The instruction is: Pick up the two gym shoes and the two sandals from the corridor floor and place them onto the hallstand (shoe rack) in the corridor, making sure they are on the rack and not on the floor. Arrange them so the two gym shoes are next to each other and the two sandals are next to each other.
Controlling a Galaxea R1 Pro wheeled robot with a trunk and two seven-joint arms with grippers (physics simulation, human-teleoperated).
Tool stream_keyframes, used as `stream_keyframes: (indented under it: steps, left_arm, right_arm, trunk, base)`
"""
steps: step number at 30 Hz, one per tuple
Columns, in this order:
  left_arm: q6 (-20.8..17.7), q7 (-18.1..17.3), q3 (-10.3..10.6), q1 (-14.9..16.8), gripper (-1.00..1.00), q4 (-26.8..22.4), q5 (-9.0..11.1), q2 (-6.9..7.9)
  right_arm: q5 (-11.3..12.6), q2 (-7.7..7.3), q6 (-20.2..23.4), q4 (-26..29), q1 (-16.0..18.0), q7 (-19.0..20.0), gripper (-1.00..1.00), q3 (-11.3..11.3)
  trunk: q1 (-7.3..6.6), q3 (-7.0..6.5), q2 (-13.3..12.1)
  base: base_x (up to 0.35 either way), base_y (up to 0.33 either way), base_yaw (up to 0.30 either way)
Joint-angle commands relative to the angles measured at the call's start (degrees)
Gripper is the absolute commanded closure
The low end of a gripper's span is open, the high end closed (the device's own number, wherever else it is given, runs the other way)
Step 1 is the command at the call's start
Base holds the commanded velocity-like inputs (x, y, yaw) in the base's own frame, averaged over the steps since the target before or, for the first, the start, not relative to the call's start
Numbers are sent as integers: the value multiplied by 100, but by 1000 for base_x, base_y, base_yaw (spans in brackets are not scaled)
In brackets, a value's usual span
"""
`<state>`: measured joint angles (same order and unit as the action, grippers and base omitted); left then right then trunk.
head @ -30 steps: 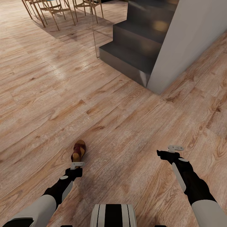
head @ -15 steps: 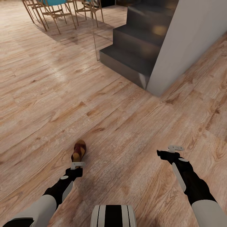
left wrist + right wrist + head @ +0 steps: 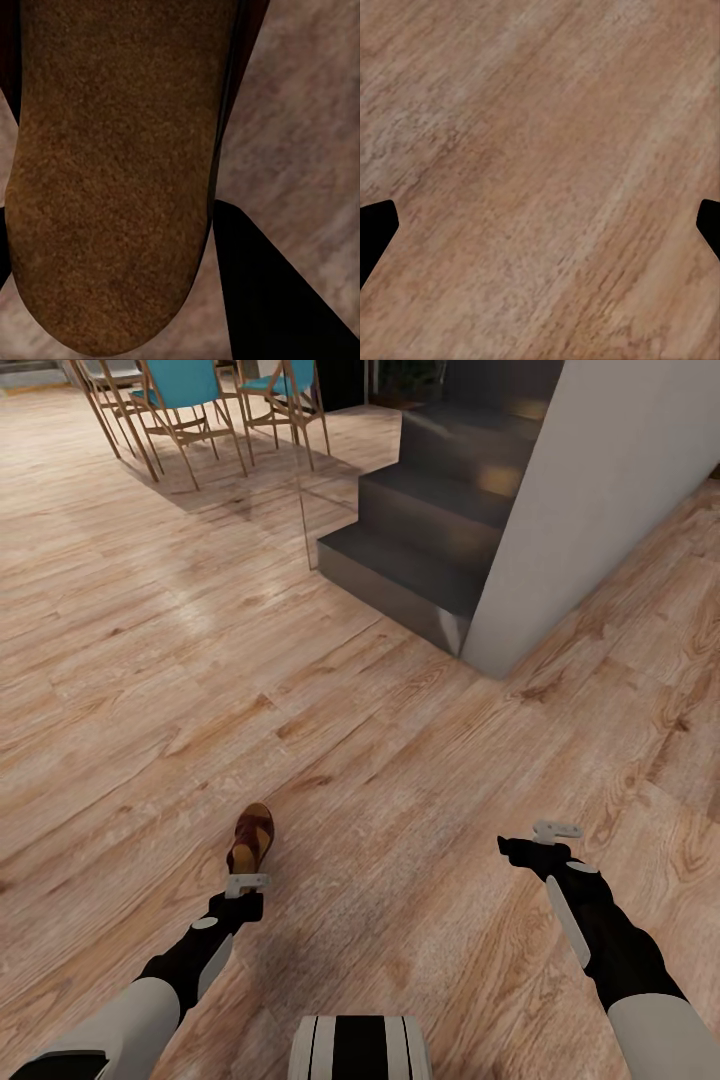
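Dark brown and leather-look, a flat open sandal [image 3: 250,840] was held out ahead of the left gripper [image 3: 245,882], heel end at the gripper and toe pointing away over the floor. In the left wrist view its grainy brown insole [image 3: 120,172] lay close against the camera, with a black finger [image 3: 262,292] pressed along one edge, so the left jaws were clamped on the sandal. The right gripper [image 3: 556,830] hung over bare boards well apart from the left; in the right wrist view its two black fingertips [image 3: 375,229] stood at opposite edges with only planks between them, jaws spread wide and holding nothing.

No container appeared in any view. The surface was the light brown wood-grain plank floor [image 3: 400,760], running under both arms. Ahead and to the right rose a pale grey wall corner [image 3: 590,490], and beside it a flight of dark grey steps [image 3: 440,520] climbed away. Farther off on the left stood wooden-legged chairs with teal seats [image 3: 190,400]. The robot's striped white and black trunk [image 3: 360,1048] showed between the arms.
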<state>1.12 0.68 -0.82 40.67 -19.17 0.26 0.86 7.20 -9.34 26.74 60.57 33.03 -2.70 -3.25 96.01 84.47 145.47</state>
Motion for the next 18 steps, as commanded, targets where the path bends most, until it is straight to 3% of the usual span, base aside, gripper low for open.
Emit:
stream_keyframes:
  steps: [1, 7, 13, 18]
  left_arm:
    - [11, 2, -8, 2, 100, 2, -18, -1]
    - [11, -1, 1, 2, 100, 8, -25, -5]
    - [11, -2, 197, 2, 100, 13, -30, -19]
    - [11, -1, 313, 2, 100, 131, -33, -196]
  right_arm:
    - [58, -1, 24, 7, 1, -28, -100, 3]
    - [61, -4, 24, 7, 1, -28, -100, 2]
    - [55, 1, 24, 7, 1, -28, -100, 0]
    - [54, -4, 24, 7, 1, -34, -100, 0]
  trunk:
    - [-1, 3, 1]
    - [-1, 3, 1]
    - [-1, 3, 1]
    - [-1, 3, 1]
  base:
    - [0, 0, 0]
    - [0, -7, 0]
    - [0, -9, 0]
    - [0, -2, 0]
